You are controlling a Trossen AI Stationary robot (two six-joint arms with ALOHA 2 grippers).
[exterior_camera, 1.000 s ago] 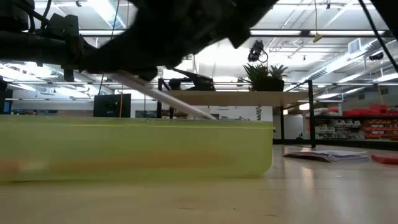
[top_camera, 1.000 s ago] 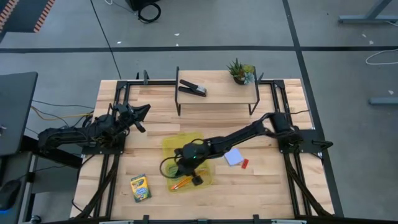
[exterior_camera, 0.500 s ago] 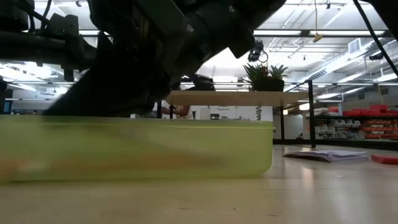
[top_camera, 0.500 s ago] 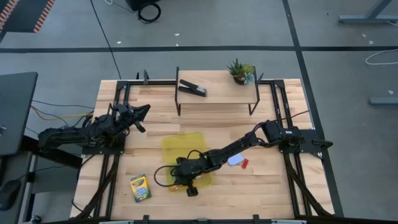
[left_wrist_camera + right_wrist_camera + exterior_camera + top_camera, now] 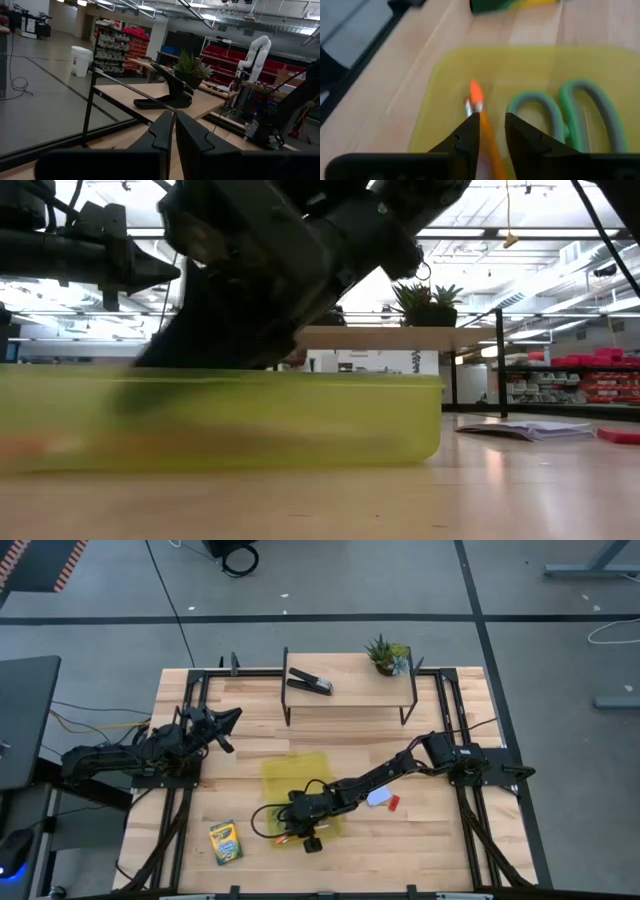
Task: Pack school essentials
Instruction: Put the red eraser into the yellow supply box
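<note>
An orange pencil lies in the yellow tray beside the green-handled scissors — the right gripper hovers just over it, fingers slightly parted around the pencil, not pinching. The crayon box sits left of the tray on the counter; the note pad and red block lie right. The left gripper waits at far left — fingers pressed together.

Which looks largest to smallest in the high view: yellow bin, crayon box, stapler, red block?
1. Yellow bin, largest by far, though the right arm covers part of it.
2. Crayon box and stapler: they look about alike, so no ranking between them.
3. Red block, smallest.
</note>
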